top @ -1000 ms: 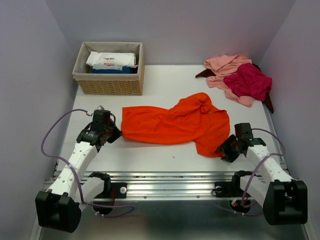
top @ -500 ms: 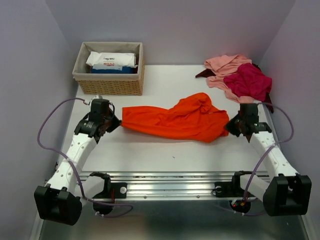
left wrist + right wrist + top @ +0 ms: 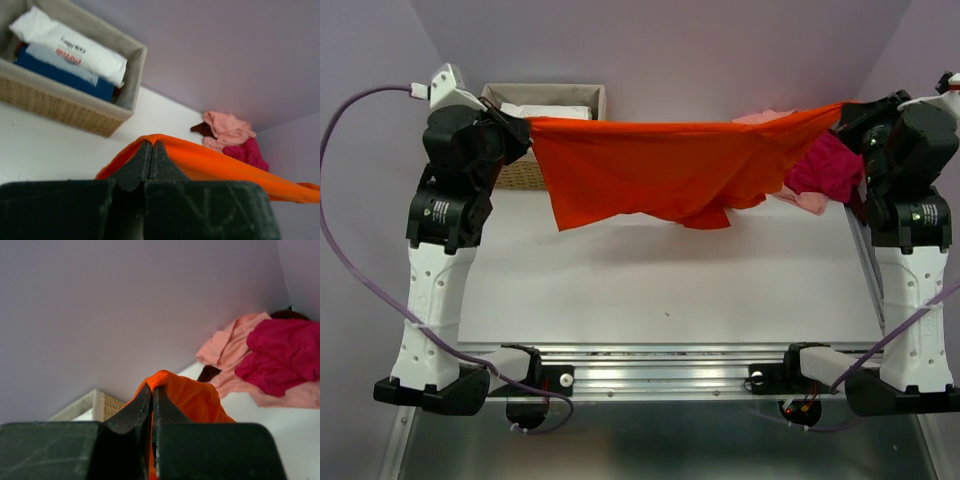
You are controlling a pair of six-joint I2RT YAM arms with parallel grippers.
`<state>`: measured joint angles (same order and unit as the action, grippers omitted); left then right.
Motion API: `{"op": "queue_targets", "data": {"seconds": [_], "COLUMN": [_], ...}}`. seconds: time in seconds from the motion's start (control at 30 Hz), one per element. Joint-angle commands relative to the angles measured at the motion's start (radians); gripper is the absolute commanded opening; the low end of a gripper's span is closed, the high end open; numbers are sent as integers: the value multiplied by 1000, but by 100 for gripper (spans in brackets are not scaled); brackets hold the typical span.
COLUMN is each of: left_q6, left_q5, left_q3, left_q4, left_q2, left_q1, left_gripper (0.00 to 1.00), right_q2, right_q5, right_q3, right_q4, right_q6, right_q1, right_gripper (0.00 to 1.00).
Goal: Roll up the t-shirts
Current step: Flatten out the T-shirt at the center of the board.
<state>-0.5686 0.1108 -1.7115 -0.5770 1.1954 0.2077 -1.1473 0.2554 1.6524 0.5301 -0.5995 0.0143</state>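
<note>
L gripper (image 3: 523, 124): clenched on one end of orange-red t-shirt (image 3: 660, 165), high over table's (image 3: 660, 290) far-left part.
R gripper (image 3: 847, 107): clenched on other end, high over table's far-right part. Orange cloth pinched btwn jaws in wrist view.
Shirt: strung btwn both pincers, well clear of table. Top edge near straight, lower edge sagging in loose folds, lowest right of mid-table.
Key relation: long axis runs L–R across table, parallel to its near edge. One arm per end, neither nearer. Judged: needs laying flat on table before any roll, ends kept level to avoid bunching.
Table: white, flat. Area under shirt looks wide enough for spread.
Far-left on table: wicker basket (image 3: 60, 107) w/ packets (image 3: 75, 45) inside, close by L gripper, so possible snag.
Far-right on table: salmon-pink t-shirt (image 3: 227, 347), magenta t-shirt (image 3: 282, 355), dark maroon t-shirt (image 3: 207, 373) heaped, unrolled.
Room: lilac walls (image 3: 720, 50) close round table's left, far, right sides.
</note>
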Motion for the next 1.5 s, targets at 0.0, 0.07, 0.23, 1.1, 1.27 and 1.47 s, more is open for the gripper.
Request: {"op": "queue_targets", "data": {"seconds": [0.0, 0.07, 0.23, 1.1, 1.27, 1.47], "left_q6": [81, 91, 114, 115, 104, 119], "left_q5": [43, 30, 44, 59, 33, 4], "left_q3": [-149, -193, -287, 33, 137, 77], "left_q4": [38, 58, 51, 132, 172, 175], "left_q2": [-26, -37, -68, -39, 0, 53], "left_q1": [-8, -8, -8, -8, -10, -22], "left_gripper": [0, 0, 0, 0, 0, 0], "right_q2": [6, 15, 72, -109, -219, -223], "right_q5": [13, -11, -60, -93, -142, -151], "right_q3": [136, 170, 213, 41, -37, -8], "right_q4": [-27, -27, -24, -85, -90, -102], "right_q6": [52, 55, 67, 107, 99, 90], "right_q1": [0, 0, 0, 0, 0, 0], "right_gripper": [1, 1, 1, 1, 1, 1]}}
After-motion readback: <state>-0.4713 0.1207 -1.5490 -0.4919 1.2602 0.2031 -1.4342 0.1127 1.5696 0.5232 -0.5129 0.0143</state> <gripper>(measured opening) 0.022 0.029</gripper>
